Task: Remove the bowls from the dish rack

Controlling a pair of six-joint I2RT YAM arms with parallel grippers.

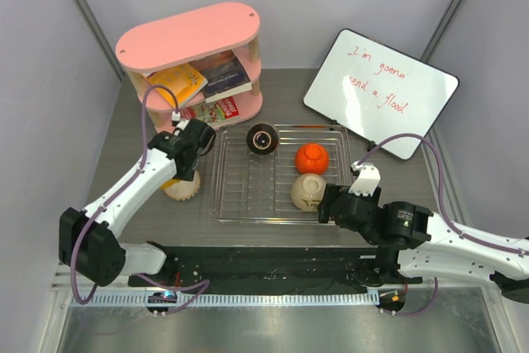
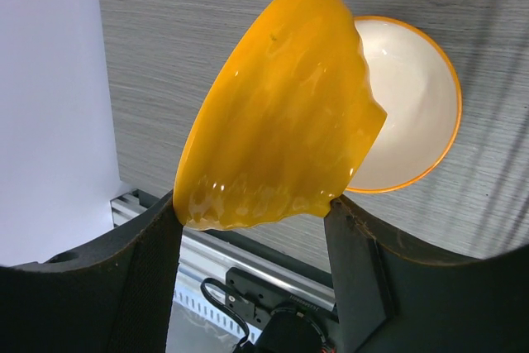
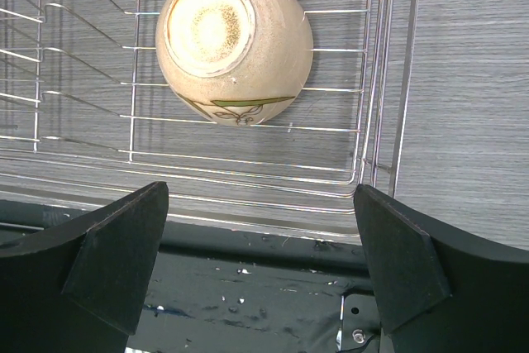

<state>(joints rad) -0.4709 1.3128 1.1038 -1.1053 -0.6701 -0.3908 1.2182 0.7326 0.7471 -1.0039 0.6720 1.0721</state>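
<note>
Left gripper (image 2: 254,204) is part-open, pinching a glossy yellow bowl (image 2: 281,105) with a wavy rim, tipped steeply on edge. It hangs near the table's (image 2: 207,22) left edge, over an upright white bowl with an orange rim (image 2: 413,105).

Wire dish rack (image 1: 240,192) sits mid-table, thin silver bars. Cream bowl (image 3: 234,39) in its near-right corner is upside down, foot ring up (leaf motif on the side). Orange bowl (image 1: 312,157) lies just beyond it, dark bowl (image 1: 263,138) at the far edge.

Right gripper (image 3: 260,200) is spread wide and empty at the rack's near-right corner.

Yellow bowl (image 2: 281,113) glossy, smooth; dish rack (image 1: 248,189) shiny metal wire; table (image 2: 207,6) matt woodgrain.
</note>
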